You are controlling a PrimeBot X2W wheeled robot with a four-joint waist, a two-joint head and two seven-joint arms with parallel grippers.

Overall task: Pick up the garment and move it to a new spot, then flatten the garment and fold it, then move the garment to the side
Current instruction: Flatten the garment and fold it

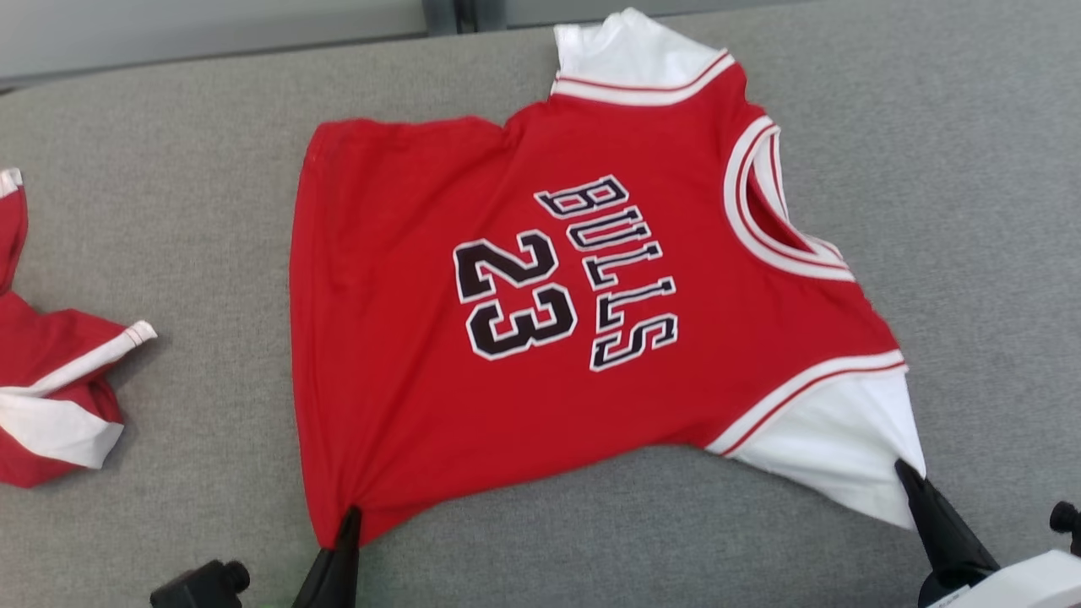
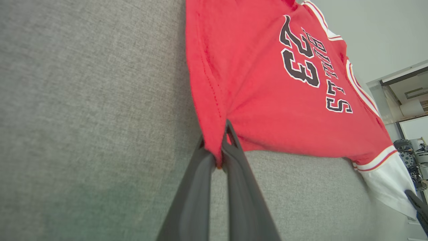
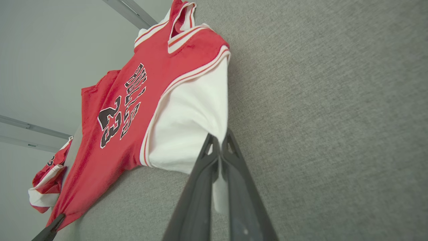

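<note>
Red cloth lies crumpled at the far left of the grey padded surface [image 1: 169,211]: a second jersey [image 1: 51,380], well apart from the work. Next along, the left gripper [image 2: 216,147] has its jaws pressed together on the near hem corner [image 1: 338,507] of the garment [image 1: 524,338], a red jersey with black lettering. The cloth puckers into small creases at that pinch. The garment itself is spread across the middle of the surface, print upward, hem toward the robot's left and collar toward its right. Its body lies mostly smooth, though the far hem edge looks uneven. At the right, the near white sleeve [image 1: 844,447] is drawn to a point where the right gripper [image 3: 219,144] nips its edge, jaws closed on the fabric.

I judge this to be the folding step, with the fold not yet made. The next move probably calls for both pinches to act together, carrying the near edge inward over the body. Uneven pulling could skew the jersey or drag it toward the second one.
</note>
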